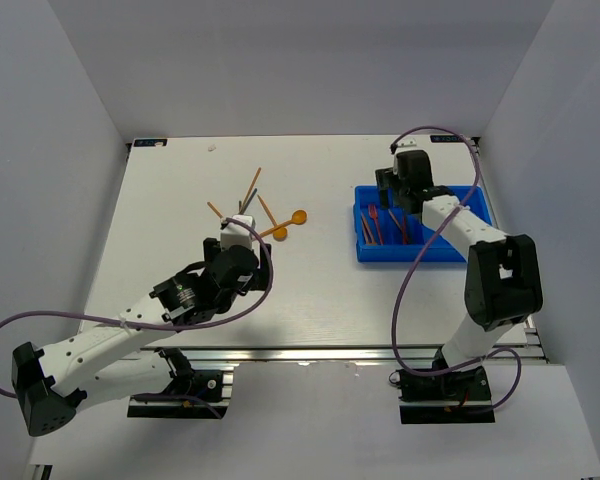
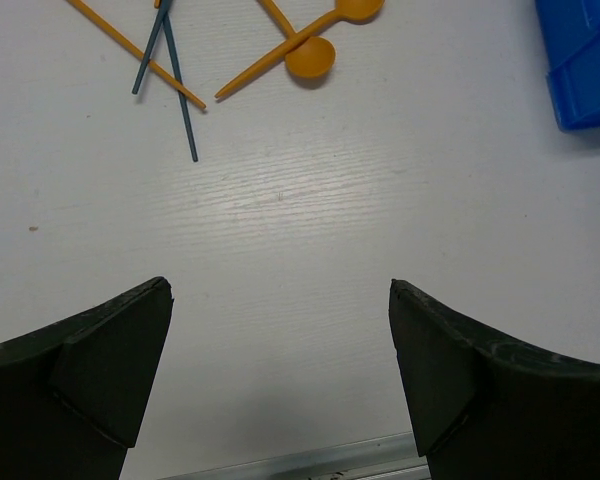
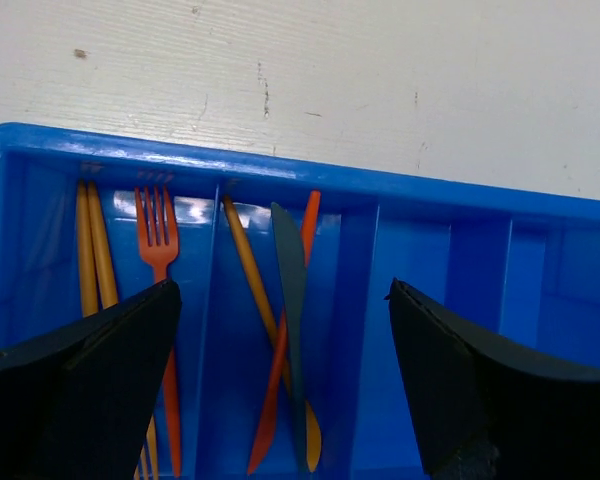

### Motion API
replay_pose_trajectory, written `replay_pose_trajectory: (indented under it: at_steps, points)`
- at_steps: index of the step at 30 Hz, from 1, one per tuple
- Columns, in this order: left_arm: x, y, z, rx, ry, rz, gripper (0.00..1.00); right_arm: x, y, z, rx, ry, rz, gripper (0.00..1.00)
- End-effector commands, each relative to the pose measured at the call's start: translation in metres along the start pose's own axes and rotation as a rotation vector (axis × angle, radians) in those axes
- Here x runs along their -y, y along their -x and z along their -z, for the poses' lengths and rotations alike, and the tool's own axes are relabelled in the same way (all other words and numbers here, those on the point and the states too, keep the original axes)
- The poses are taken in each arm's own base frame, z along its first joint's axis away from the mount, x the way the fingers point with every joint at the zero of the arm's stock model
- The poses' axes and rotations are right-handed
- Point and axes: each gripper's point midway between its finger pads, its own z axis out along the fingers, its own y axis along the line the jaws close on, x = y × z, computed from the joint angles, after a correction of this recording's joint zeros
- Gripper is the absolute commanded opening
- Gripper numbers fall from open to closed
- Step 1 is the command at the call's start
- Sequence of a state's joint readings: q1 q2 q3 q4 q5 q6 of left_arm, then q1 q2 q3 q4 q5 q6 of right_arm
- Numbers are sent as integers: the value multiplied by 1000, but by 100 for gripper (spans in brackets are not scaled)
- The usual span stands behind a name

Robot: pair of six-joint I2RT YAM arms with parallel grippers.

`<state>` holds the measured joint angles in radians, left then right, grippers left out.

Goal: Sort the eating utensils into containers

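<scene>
Loose utensils lie on the white table: two orange spoons (image 1: 290,224) (image 2: 311,57), dark blue sticks (image 2: 176,90) and orange sticks (image 1: 252,190) (image 2: 140,55). My left gripper (image 1: 241,228) (image 2: 280,288) hovers open just short of them, with only bare table between its fingers. The blue four-compartment tray (image 1: 410,255) (image 3: 430,195) sits at the right. My right gripper (image 1: 392,195) (image 3: 282,290) hangs open over it, holding nothing. In the tray lie an orange fork (image 3: 158,245), yellow-orange sticks (image 3: 90,250), and a dark grey knife (image 3: 292,290) crossing a red-orange knife (image 3: 272,410) and a yellow one (image 3: 245,260).
The tray's two right compartments (image 3: 480,280) show no utensils in the right wrist view. A corner of the tray (image 2: 580,60) shows at the upper right of the left wrist view. The table's metal front rail (image 2: 310,462) runs just behind the left fingers. White walls enclose the table.
</scene>
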<state>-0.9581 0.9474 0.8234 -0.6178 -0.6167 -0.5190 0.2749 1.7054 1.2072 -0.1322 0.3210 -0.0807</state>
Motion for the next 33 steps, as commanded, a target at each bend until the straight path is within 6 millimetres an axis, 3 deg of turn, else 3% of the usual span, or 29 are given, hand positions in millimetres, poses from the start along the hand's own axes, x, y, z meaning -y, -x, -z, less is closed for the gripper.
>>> replay_pose_trajectory:
  at_steps: [1, 6, 10, 11, 12, 13, 14, 15, 17, 24, 25, 26, 29, 31, 32, 33]
  points:
    - [-8, 4, 2, 24, 37, 19, 98, 9, 21, 24, 61, -7, -70, 89]
    - [-23, 19, 4, 87, 138, 82, 98, 12, 49, 61, 123, 21, -188, 89]
    - [-32, 34, -3, 111, 211, 154, 98, -12, 57, 101, 167, 194, -299, 89]
    - [-43, 38, -9, 103, 248, 176, 98, -17, 56, 108, 170, 218, -339, 89]
    - [-41, 33, -21, 50, 238, 178, 98, -22, 47, 112, 159, 230, -353, 89]
    - [-41, 41, -27, 39, 221, 189, 98, -22, 47, 117, 163, 224, -374, 89]
    - [-58, 45, -37, 19, 251, 227, 98, -22, 45, 128, 169, 224, -397, 89]
    - [-52, 42, -49, -30, 203, 232, 98, -26, 39, 132, 160, 230, -392, 89]
    - [-64, 55, -59, -30, 221, 272, 98, -25, 37, 147, 181, 232, -403, 89]
    - [-63, 89, -103, -59, 211, 257, 98, -51, 28, 186, 313, 455, -431, 89]
    - [-59, 80, -117, -106, 201, 226, 98, -56, 23, 189, 295, 482, -426, 89]
    - [-58, 95, -123, -94, 193, 214, 98, -60, 23, 192, 280, 509, -419, 89]
    - [-57, 96, -153, -175, 179, 134, 95, -77, 10, 197, 217, 605, -352, 89]
    - [-52, 97, -168, -200, 124, 109, 92, -76, 2, 197, 204, 600, -327, 89]
    - [-44, 86, -183, -250, 63, 111, 89, -75, -4, 195, 196, 587, -323, 89]
    - [-39, 95, -189, -243, 38, 101, 86, -73, -6, 195, 200, 578, -320, 89]
